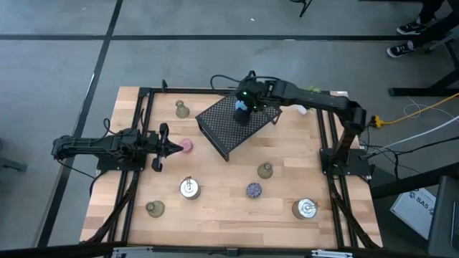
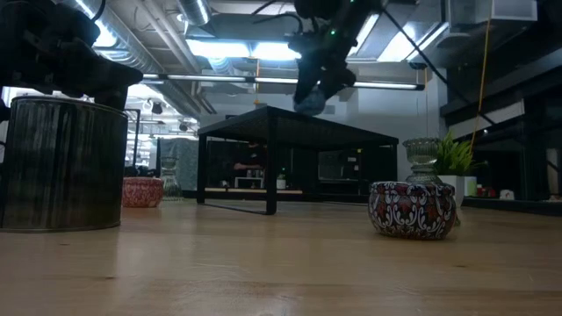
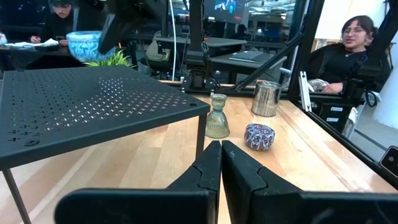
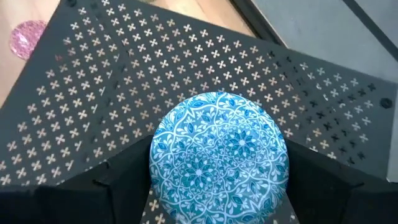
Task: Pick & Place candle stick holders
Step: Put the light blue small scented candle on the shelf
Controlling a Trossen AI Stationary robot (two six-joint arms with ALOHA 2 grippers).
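One blue holder [image 4: 219, 155], base hidden, prob. gripped by right gripper [image 1: 242, 109].

You had two dark, near-black arms in front of you, built of slim jointed links. The left arm [image 1: 100, 145] carried black cables looping along its links. The right arm [image 1: 315, 100] showed a small green light near its wrist and a pale patch at its gripper, with a yellow cable running off beside its base. The left hand [image 3: 220, 163] had two matte black fingers [image 3: 205, 171], flat-sided and tapering to narrow tips. The right hand [image 4: 217, 205] showed you broad, blocky black finger bodies with angular edges.
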